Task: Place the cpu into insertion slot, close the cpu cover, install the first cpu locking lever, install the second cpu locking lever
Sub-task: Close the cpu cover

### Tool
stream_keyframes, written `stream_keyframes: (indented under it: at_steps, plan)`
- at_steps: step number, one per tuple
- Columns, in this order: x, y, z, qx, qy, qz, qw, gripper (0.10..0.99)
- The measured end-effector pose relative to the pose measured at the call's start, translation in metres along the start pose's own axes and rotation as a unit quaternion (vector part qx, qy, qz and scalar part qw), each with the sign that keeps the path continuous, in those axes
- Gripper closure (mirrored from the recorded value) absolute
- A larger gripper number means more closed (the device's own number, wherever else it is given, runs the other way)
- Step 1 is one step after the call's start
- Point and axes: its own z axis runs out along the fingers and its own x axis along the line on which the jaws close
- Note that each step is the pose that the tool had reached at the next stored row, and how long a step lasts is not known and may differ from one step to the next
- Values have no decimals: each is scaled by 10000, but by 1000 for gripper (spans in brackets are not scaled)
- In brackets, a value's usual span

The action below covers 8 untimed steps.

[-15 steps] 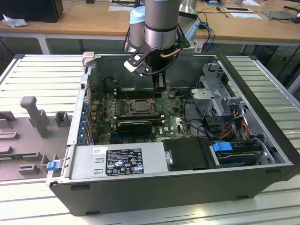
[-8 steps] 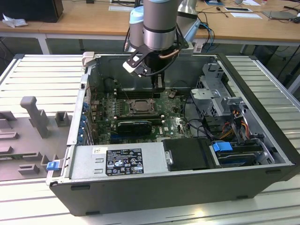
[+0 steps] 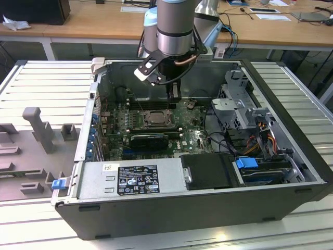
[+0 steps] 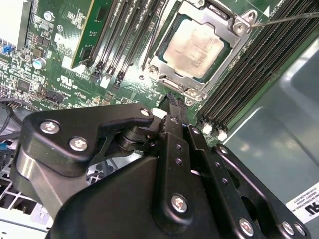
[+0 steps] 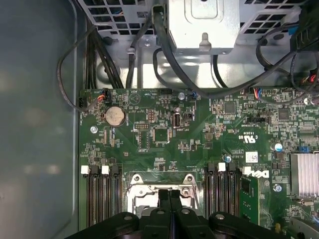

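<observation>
While its fingers are pressed together on nothing, the gripper (image 4: 172, 99) hovers just beside the cpu cover (image 4: 174, 82); that cover lies flat, and framed in its window sits the cpu (image 4: 197, 45), silvery-grey, smudged, level.

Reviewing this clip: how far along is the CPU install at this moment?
Done: the cpu sits under the lowered cpu cover. In hand: nothing; the hand is shut and empty, poised beside the cover. Left: a thin locking lever sticks out sideways and looks unlatched.
</observation>
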Motion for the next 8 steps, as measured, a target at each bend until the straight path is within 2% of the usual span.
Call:
stream_keyframes:
  at_steps: [6,8]
  plan:
    - [-1,-53,1,0,0,0,10000,980]
    - [-1,-91,10,-1,2,-2,10000,980]
